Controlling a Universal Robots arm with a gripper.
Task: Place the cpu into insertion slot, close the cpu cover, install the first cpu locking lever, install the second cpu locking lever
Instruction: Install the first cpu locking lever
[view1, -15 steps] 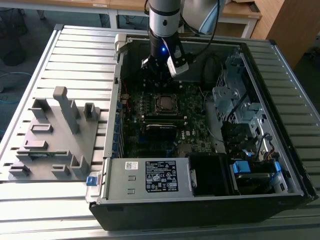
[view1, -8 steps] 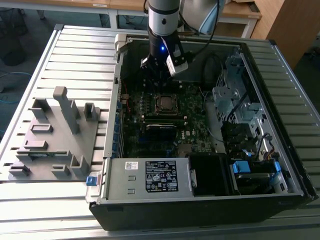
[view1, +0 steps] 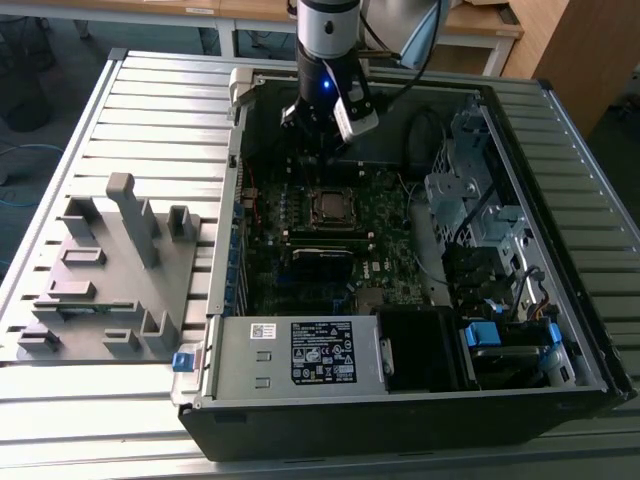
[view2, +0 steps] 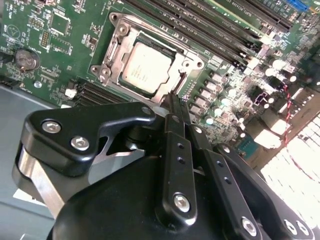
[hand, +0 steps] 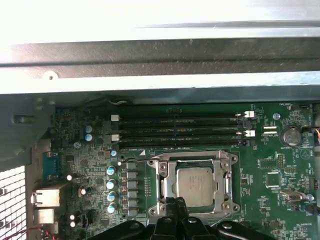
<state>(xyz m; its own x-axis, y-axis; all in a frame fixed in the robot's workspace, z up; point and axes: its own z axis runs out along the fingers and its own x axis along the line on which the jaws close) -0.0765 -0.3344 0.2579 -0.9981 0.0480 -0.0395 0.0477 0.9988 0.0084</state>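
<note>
To the exterior view's right of the grey fixture block, in the open computer case, the cpu sits in the insertion slot under the lowered cpu cover — just ahead of the gripper, which is pinched together at the socket's edge.

The tool had its black fingers pressed together, the tips meeting with no gap, right at the near edge of the insertion slot. Just beyond the tips, the cpu sat in the slot. Its silver-grey top showed through the window of the cpu cover, which lay flat around it. Farther beyond ran long black memory slots. A coin cell battery sat well off to one side on the green circuit board.
</note>
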